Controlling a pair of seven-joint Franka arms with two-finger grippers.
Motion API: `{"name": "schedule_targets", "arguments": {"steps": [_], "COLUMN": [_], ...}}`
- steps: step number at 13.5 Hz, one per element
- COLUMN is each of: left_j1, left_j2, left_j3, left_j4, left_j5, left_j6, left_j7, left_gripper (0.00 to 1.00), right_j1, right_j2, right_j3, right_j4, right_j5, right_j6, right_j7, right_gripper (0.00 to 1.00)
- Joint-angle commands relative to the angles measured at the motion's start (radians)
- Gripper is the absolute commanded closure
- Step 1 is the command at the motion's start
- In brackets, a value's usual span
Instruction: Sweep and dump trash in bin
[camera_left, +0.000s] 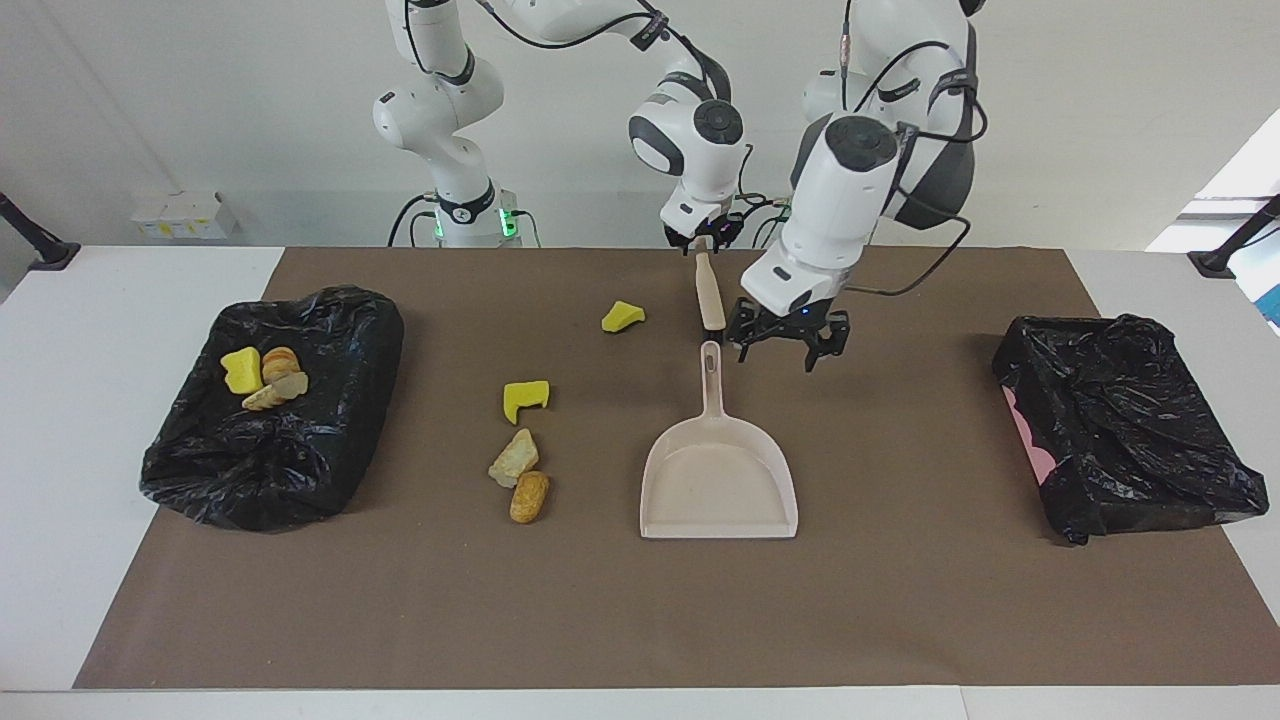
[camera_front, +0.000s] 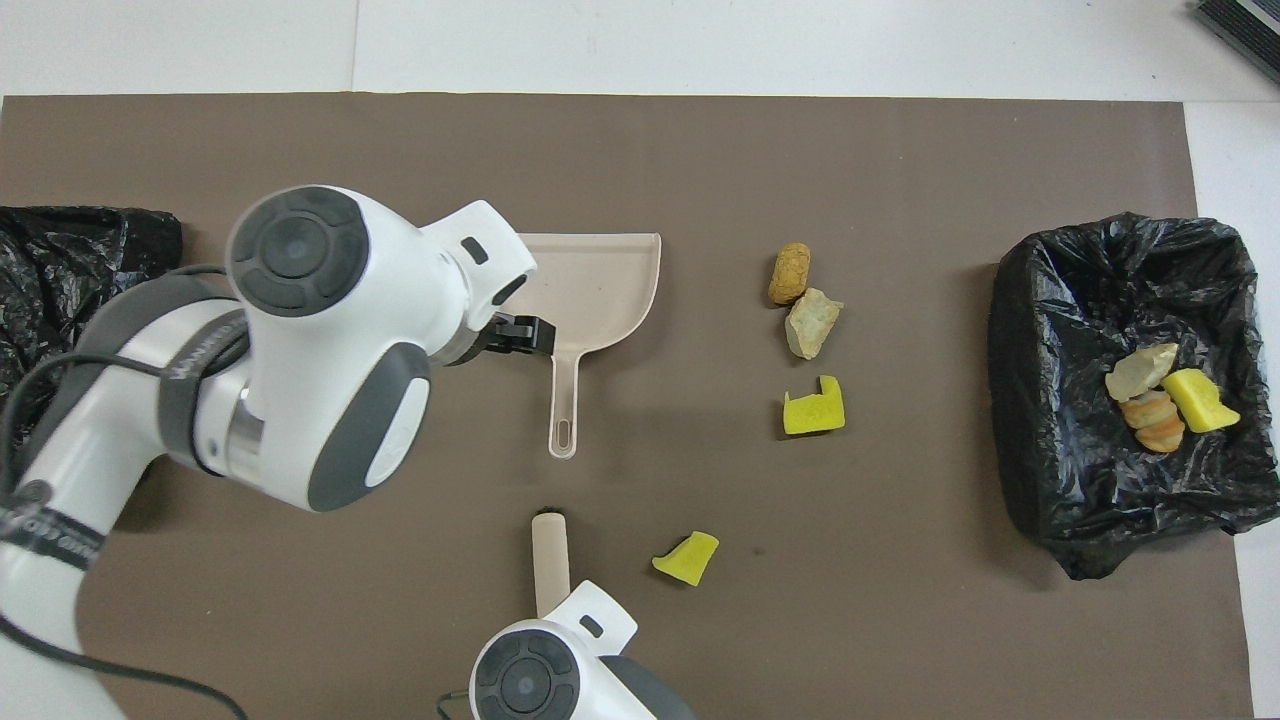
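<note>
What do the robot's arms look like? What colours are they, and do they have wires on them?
Both arms are glossy white with rounded, chunky joints capped by dark grey discs and grey bands. Thin black cables loop along them. The left gripper and the right gripper are small black claws with two fingers each. Little green lights glow at the arm bases by the table.

Bright, even room light (daylight at one edge); soft faint shadows, sharp focus, no glare
</note>
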Motion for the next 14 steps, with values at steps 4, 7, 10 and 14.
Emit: {"name": "schedule_targets", "arguments": {"steps": [4,7,10,14], "left_j1": [-0.084,-0.103,-0.101,-0.103], "left_j2": [0.038,0.015,0.012,-0.006], "left_j3": [0.018,0.017,0.017,0.015], "left_j4": [-0.130,-0.187,-0.200,-0.242], "left_j5": [0.016,0.016,0.014,0.013], "left_j6": [0.151,0.159,0.175,0.179], "left_j7": [-0.050,-0.068,-0.076,-0.076], "left_gripper": [0.00,0.00,0.01,0.05], "right_j1": [0.012,0.008,-0.015,-0.169], "right_j2": [-0.037,-0.027,-0.067,-0.196], "right_j3": [-0.001,-0.001,-0.008,-0.011], "right_j4": [-0.049,-0.026,-0.013,-0.012], "right_j5": [0.040,0.044,0.044,0.041], "right_j6": [0.010,-0.019,-0.092,-0.248], "right_j7": [0.002,0.014,0.022,-0.010], "right_gripper": [0.87,1.00,1.00,1.00]}}
